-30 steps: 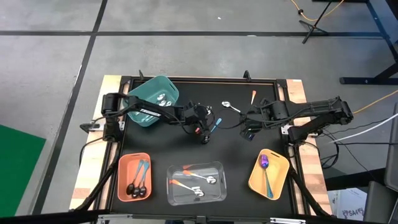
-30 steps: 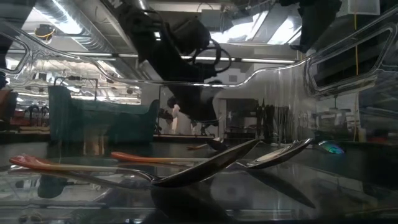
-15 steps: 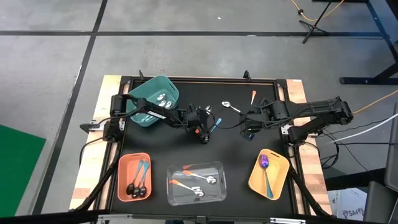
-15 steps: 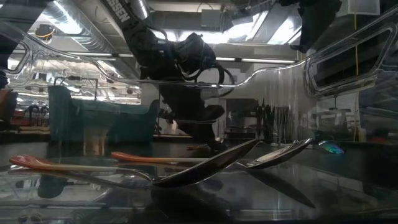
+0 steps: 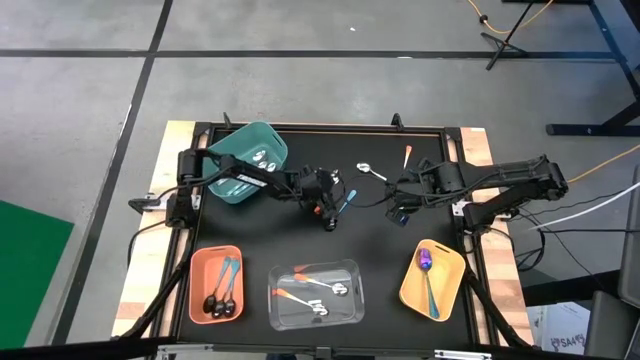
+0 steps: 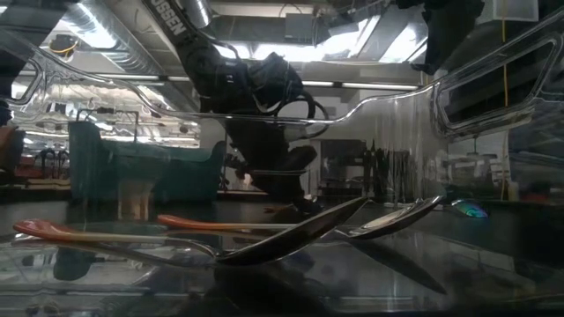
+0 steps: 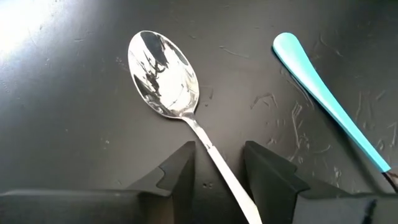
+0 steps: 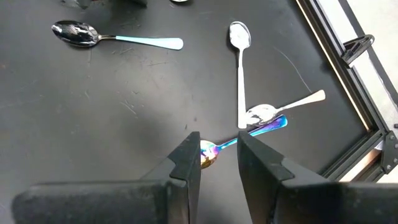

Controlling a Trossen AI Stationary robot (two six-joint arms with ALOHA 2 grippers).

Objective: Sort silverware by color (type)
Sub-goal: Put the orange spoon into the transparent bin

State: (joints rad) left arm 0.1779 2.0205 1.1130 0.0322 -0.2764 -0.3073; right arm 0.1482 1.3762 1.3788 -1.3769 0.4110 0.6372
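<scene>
An orange-handled spoon (image 7: 165,74) lies flat on the black mat, bowl up. My left gripper (image 7: 219,158) is low over it, near the table's middle (image 5: 327,212), and open. Its fingers stand on either side of the spoon's handle (image 7: 214,155) without touching it. A teal spoon handle (image 7: 326,93) lies beside it. My right gripper (image 8: 219,149) hangs open and empty high over the mat's right half (image 5: 400,212). Below it lie a purple-bowled spoon (image 8: 239,142), two silver spoons (image 8: 239,68) (image 8: 283,107) and a dark-bowled, teal-handled spoon (image 8: 112,37).
A teal bin (image 5: 245,160) stands at the far left. Along the near edge stand a salmon bin (image 5: 200,262), a clear bin (image 5: 352,268) and a yellow bin (image 5: 412,290), each holding spoons. A silver spoon (image 5: 372,172) and an orange-handled one (image 5: 408,155) lie loose near the far edge.
My left gripper has sunk toward the mat and come down around the spoon's handle. The spoons have stayed where they were.
</scene>
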